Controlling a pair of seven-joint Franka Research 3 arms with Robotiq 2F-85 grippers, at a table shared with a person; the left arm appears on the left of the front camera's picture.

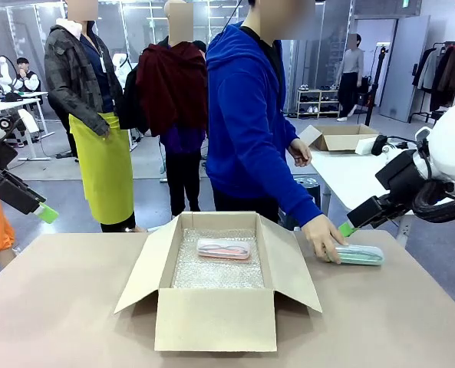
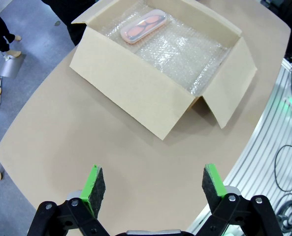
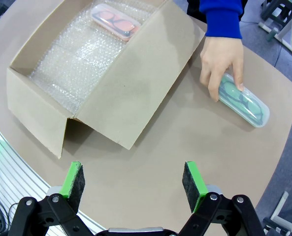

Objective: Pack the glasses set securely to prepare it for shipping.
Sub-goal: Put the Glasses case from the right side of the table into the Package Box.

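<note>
Noted left gripper (image 2: 149,184) and right gripper (image 3: 134,179) spread wide, empty. Hand (image 3: 223,59) laid on green case (image 3: 251,108), box (image 3: 136,88) just beside. Risk on approach: pinched fingers (image 3: 238,73), possibly case knocked away.

The person's hand (image 3: 223,59) lies over one end of the mint green case (image 3: 250,106), hiding that part of it.

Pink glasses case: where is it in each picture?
Front view: pink glasses case in the middle, inside the cardboard box, near its far wall.
Left wrist view: the case at top middle, in the box.
Right wrist view: the case at top, left of middle, in the box.
Shared landmark: the open cardboard box.
</note>
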